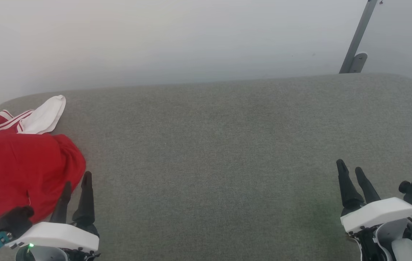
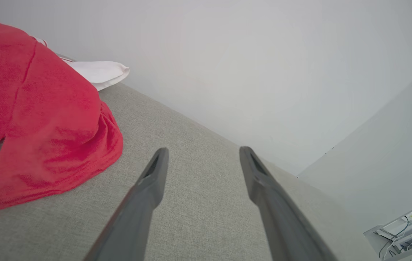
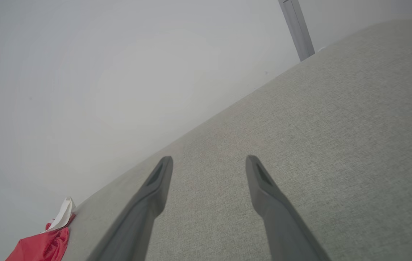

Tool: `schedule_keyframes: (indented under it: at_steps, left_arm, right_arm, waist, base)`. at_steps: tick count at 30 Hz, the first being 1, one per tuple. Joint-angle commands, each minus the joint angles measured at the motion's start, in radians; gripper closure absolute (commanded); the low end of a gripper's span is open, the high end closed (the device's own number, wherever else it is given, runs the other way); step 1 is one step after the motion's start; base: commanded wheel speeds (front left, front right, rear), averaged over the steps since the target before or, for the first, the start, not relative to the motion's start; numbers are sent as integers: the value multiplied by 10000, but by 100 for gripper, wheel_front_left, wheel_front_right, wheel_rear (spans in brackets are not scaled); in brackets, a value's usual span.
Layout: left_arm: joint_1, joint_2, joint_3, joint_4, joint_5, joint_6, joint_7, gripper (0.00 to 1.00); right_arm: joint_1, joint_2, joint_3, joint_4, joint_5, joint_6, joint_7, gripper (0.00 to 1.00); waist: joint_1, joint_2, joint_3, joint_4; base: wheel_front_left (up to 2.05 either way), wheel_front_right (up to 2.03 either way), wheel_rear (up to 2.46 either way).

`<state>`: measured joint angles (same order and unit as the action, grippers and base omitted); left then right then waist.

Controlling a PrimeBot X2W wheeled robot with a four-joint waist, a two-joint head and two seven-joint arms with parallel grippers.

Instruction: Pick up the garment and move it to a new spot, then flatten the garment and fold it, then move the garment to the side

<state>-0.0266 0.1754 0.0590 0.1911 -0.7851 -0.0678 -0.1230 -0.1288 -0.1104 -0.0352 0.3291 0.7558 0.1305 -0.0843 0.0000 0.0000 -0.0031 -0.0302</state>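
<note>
The garment (image 1: 21, 163) lies crumpled at the far left of the grey fabric surface (image 1: 227, 145), red with a white sleeve and striped trim at its far end. My left gripper (image 1: 78, 181) stands open just right of its near edge, with nothing between the fingers. In the left wrist view the garment (image 2: 35, 116) bulges up to the left of my open left gripper (image 2: 203, 154). My right gripper (image 1: 349, 166) is open at the lower right, far from the cloth. The right wrist view has my right gripper (image 3: 209, 161) over bare fabric and the garment (image 3: 42, 244) small at the lower left.
A white wall (image 1: 177, 40) runs right behind the surface's far edge. A grey metal post (image 1: 358, 36) leans against it at the back right. The surface's corners are rounded. A shelf with cables (image 2: 401, 235) sits below, beyond the edge.
</note>
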Motion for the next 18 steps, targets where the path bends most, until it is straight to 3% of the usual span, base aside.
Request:
schedule_keyframes:
  at_steps: [1, 18]
  left_arm:
    - [-30, 10, 38, -157, 344, -63, -105, 0]
    - [76, -61, 154, -288, 2125, -237, -545, 0]
  right_arm:
    - [-262, -61, 32, -74, -264, 2, -105, 0]
    - [-359, -142, 183, -11, -1873, 3, -463, 0]
  waist:
    - [0, 0, 2, -7]
    - [0, 0, -9, -68]
  base:
    - [0, 0, 0]
    - [0, 0, 0]
